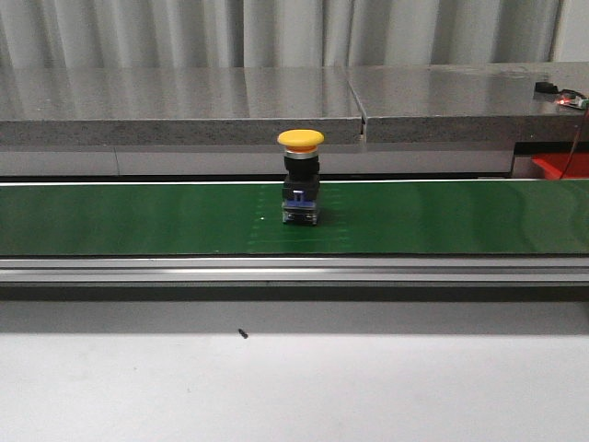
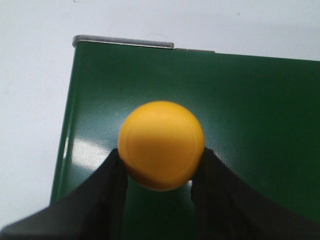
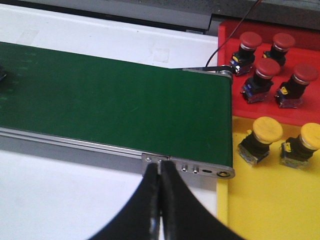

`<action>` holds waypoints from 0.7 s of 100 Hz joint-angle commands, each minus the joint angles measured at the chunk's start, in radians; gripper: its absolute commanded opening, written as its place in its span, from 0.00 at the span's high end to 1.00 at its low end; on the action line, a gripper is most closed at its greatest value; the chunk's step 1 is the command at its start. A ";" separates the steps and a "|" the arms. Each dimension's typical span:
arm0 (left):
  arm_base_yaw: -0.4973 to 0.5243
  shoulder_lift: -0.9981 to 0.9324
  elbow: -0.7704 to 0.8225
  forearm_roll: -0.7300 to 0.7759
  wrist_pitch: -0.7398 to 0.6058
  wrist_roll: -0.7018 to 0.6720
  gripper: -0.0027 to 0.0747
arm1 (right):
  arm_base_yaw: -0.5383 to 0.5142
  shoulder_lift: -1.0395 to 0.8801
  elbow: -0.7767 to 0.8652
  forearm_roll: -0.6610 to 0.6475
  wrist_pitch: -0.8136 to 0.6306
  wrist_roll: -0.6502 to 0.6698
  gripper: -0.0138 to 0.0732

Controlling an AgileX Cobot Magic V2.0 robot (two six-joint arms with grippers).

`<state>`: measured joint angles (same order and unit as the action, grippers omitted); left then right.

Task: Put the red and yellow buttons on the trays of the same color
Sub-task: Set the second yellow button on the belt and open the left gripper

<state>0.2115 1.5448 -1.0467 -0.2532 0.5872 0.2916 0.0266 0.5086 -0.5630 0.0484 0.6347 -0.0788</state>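
In the left wrist view a yellow button [image 2: 161, 145] shows from above, its round cap between the two black fingers of my left gripper [image 2: 161, 161]. The gripper is shut on it over the end of the green belt [image 2: 240, 110]. Its body is hidden under the cap. Another yellow button [image 1: 301, 175] stands upright alone at the belt's middle in the front view. My right gripper [image 3: 160, 167] is shut and empty, over the belt's metal rail near the red tray [image 3: 300, 117] and the yellow tray [image 3: 270, 200]. Neither gripper appears in the front view.
Several red buttons [image 3: 265, 70] stand on the red tray, and two yellow buttons [image 3: 264, 131] on the yellow tray. A thin wire [image 3: 235, 35] crosses the red tray's corner. A grey stone ledge [image 1: 184, 106] runs behind the belt. White table lies in front of the belt.
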 commanded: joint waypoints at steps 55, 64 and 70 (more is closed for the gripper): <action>-0.051 -0.034 -0.123 -0.046 0.070 -0.007 0.10 | -0.008 0.002 -0.026 -0.007 -0.063 -0.004 0.92; -0.074 -0.043 -0.152 -0.046 0.081 -0.007 0.11 | -0.008 0.002 -0.026 -0.007 -0.063 -0.004 0.92; -0.090 -0.055 -0.161 -0.046 0.077 -0.005 0.11 | -0.008 0.002 -0.026 -0.007 -0.063 -0.004 0.92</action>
<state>0.1454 1.5462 -1.1582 -0.2770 0.6919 0.2916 0.0266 0.5086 -0.5630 0.0484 0.6347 -0.0788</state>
